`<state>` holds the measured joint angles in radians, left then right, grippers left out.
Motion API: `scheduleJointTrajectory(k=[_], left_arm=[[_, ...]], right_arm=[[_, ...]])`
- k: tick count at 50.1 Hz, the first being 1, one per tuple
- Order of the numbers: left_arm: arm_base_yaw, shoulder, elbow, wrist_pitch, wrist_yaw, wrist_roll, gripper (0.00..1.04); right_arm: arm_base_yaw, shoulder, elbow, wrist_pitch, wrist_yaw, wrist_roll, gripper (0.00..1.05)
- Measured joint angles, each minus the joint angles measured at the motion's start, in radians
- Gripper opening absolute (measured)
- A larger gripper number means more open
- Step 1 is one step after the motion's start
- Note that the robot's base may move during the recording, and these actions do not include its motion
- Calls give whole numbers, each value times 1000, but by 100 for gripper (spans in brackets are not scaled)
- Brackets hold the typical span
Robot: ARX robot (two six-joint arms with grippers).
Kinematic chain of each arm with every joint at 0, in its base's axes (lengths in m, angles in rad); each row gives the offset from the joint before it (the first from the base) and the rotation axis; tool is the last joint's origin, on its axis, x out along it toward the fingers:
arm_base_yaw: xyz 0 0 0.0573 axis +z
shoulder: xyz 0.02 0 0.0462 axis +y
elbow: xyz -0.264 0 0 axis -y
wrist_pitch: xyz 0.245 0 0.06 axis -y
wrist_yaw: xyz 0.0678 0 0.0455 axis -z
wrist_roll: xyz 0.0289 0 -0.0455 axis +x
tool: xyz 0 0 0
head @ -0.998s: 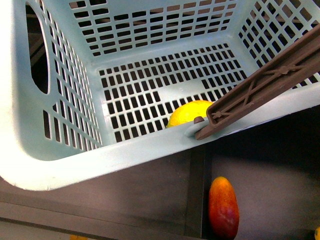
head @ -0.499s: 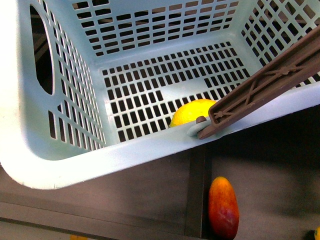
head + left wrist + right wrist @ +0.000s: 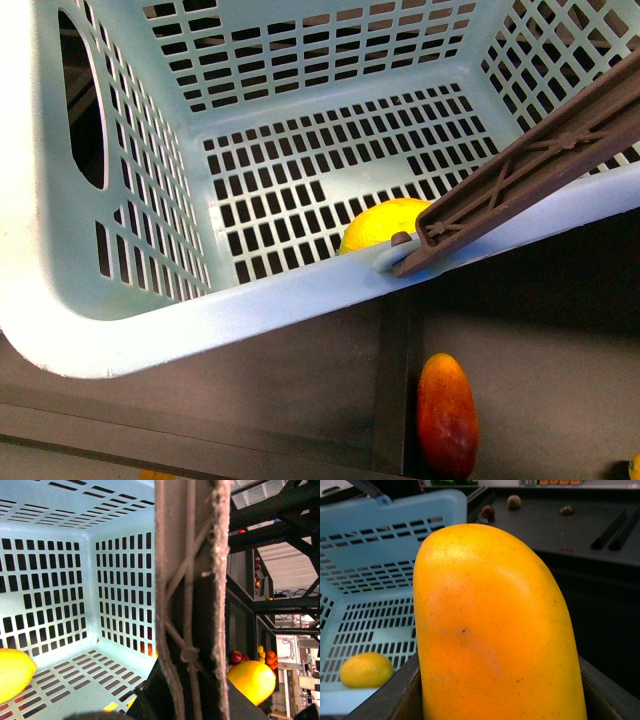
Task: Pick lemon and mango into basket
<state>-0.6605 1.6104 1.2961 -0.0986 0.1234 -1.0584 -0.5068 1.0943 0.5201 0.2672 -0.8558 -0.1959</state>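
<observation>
Fingers [image 3: 400, 697] of the right gripper [image 3: 502, 695] show only as dark edges on either side of the mango [image 3: 495, 620], closed onto it and holding it up clear of any surface. The basket [image 3: 250, 310] lies open beyond it. The left gripper [image 3: 192, 705] is a dark mass around the foot of the handle [image 3: 192, 580] and looks clamped there, though its fingertips are hidden. In the front view the lemon [image 3: 385, 222] rests on the slotted floor at about 5 o'clock, tight against the near wall. A red-orange fruit [image 3: 447, 412] lies outside, at 5 o'clock from the rim. Over the last second the basket crept a little toward 3 o'clock, then all but stopped, with the lemon unmoved inside. So the lemon half is likely done and the basket steadied, and what remains is to carry the mango over the rim and release it.
</observation>
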Motion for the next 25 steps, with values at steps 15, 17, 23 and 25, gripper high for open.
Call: scheduleJointTrajectory(k=[15,17,23,25], left_arm=[[0,0,0,0,0,0,5],[0,0,0,0,0,0,5],[0,0,0,0,0,0,5],[0,0,0,0,0,0,5]], right_arm=[[451,39,29,115,409,162,61],[506,72,47,131,457,173,61],[629,158,97,150,565,196,61],[653,181,110,151,591,201,61]])
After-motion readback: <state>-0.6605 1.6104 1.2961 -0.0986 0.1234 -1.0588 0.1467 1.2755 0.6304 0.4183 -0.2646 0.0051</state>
